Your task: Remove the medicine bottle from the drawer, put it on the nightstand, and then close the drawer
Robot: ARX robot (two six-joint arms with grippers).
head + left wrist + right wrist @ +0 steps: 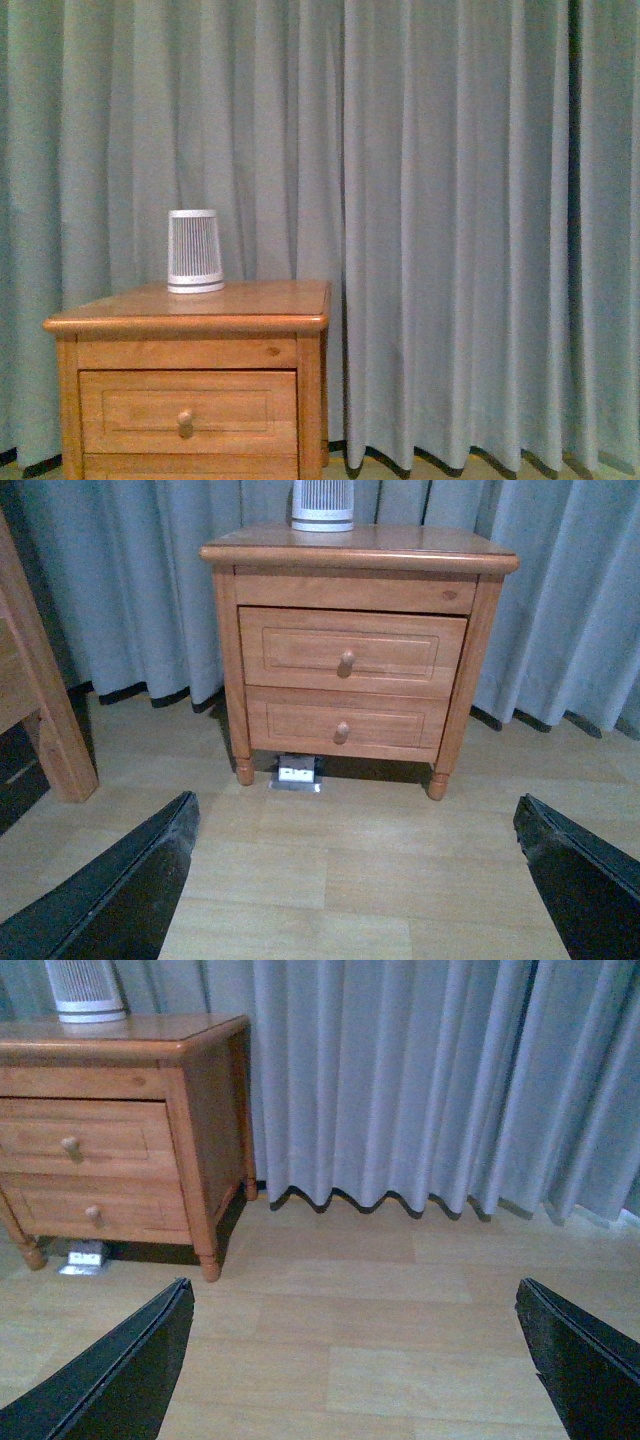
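Nightstand (190,322) at left of the front view, backed by the curtain (450,230). Top drawer (130,410) fully shut, knob (185,421) centered. Lower drawer (345,726) also shut. Medicine bottle not visible in any view. 1 ribbed white cone (195,250) stands upright on the top, toward the far edge. Left gripper (354,800): 2 black fingers spread wide, holding nothing, facing the nightstand over the wood floor (350,870). Right gripper (352,1285): also spread and empty, off to the nightstand's right.
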